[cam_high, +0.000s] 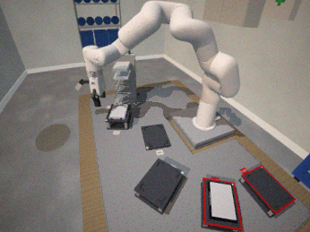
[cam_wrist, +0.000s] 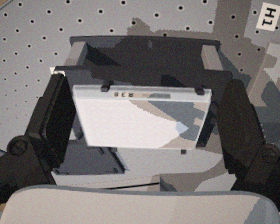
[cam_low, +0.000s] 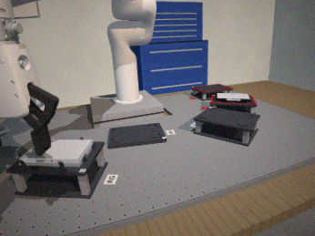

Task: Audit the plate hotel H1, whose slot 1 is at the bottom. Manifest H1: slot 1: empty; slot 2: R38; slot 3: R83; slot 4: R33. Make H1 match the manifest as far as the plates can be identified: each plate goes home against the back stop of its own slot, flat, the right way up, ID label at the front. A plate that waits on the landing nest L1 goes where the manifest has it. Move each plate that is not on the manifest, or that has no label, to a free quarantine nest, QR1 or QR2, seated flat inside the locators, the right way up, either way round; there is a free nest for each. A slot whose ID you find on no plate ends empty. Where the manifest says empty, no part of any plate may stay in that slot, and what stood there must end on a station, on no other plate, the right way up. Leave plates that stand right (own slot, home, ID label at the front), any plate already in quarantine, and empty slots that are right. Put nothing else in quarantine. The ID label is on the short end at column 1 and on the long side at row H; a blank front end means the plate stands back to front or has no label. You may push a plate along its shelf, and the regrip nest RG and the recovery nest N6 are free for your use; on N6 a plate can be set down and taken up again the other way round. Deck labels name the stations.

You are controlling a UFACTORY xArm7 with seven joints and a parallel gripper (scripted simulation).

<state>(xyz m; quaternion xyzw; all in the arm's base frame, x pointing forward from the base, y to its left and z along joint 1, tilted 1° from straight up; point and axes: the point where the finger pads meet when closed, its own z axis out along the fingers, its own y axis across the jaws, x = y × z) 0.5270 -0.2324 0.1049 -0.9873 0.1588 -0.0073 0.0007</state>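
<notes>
The hand (cam_wrist: pixel 143 128) is held fully released above the regrip nest (cam_low: pixel 88 174), its two dark fingers spread to either side of a white plate (cam_wrist: pixel 140 122) without touching it. The plate is seated flat on that nest, on the perforated counter (cam_low: pixel 191 165) just in front of the plate hotel (cam_high: pixel 124 79). Another white plate (cam_high: pixel 222 200) is seen in a red-framed quarantine nest (cam_high: pixel 206 193) well apart.

Arm (cam_high: pixel 179 23): white, with black gripper (cam_wrist: pixel 140 128) fingers. Deck (cam_low: pixel 191 165): grey with a dark dot grid, tan wood border (cam_high: pixel 87 162); plate (cam_wrist: pixel 134 118) white on black regrip nest (cam_low: pixel 86 165). Quarantine nests (cam_high: pixel 203 202): red-framed, one holding a white plate (cam_high: pixel 222 201); drawer cabinet (cam_low: pixel 175 56) blue.
</notes>
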